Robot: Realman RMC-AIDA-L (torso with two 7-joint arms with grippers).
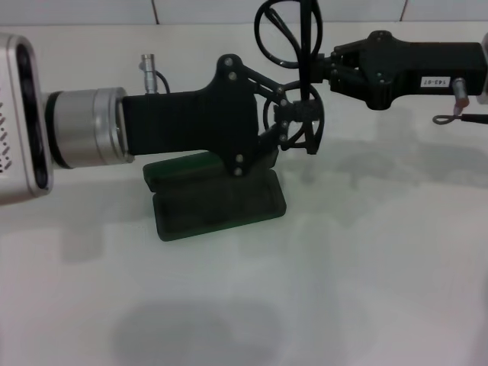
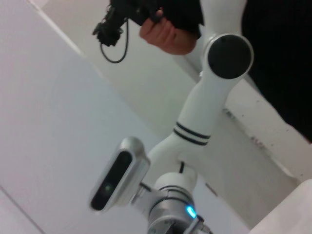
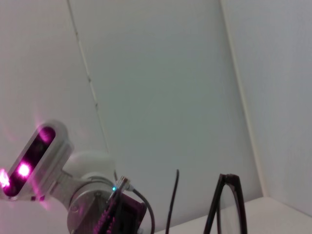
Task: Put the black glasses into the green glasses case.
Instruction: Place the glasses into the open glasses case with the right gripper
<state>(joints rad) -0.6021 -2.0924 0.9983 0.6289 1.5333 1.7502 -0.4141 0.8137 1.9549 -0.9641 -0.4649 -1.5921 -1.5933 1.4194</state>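
The black glasses (image 1: 284, 38) hang in the air between my two grippers, one lens ring up and the other lower by the left fingertips. My left gripper (image 1: 293, 116) reaches in from the left and is shut on the lower part of the frame. My right gripper (image 1: 319, 72) reaches in from the right and is shut on the frame higher up. The green glasses case (image 1: 206, 210) lies open on the white table, right under the left gripper, which hides part of it. In the right wrist view the glasses (image 3: 226, 204) show beside the left arm's wrist camera (image 3: 36, 156).
The white table (image 1: 343, 290) stretches in front of the case. A looped black cable hangs under the right arm. The left wrist view shows a white robot arm (image 2: 195, 122), a wall and a person's hand holding a black device.
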